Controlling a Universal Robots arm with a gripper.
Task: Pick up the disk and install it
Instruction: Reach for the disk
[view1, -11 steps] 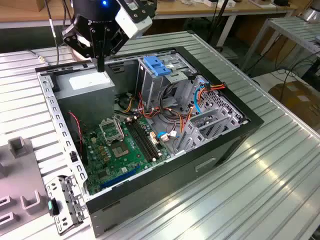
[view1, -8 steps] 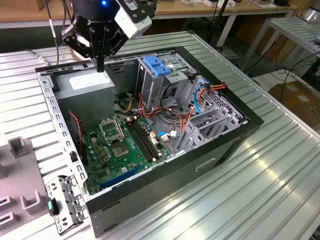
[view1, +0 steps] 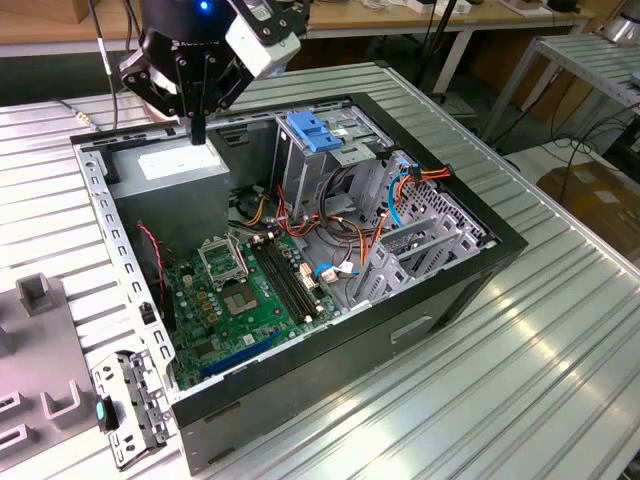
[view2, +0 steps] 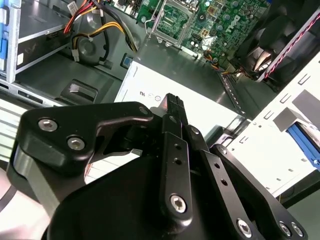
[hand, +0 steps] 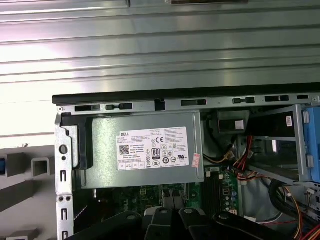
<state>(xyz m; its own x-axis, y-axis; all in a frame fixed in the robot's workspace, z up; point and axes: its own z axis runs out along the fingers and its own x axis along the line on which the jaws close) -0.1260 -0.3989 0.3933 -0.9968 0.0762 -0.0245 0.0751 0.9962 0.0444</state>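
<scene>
The pick-up looks not yet made: the gripper (view2: 172, 100) hangs over the power-supply box (hand: 145, 150) in the open case (view1: 450, 270), fingers (view2: 172, 145) clenched on nothing. What I take for the disk (view2: 302, 142), a blue-railed piece, lies in a fixture (view2: 272, 125) on the counter (view1: 540, 380), just outside the case wall (view1: 108, 235). A grasp would need the fingers released and that raised wall cleared; room above is open.

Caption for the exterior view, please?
Arm's gripper poised over the grey power supply in the open computer case.
</scene>
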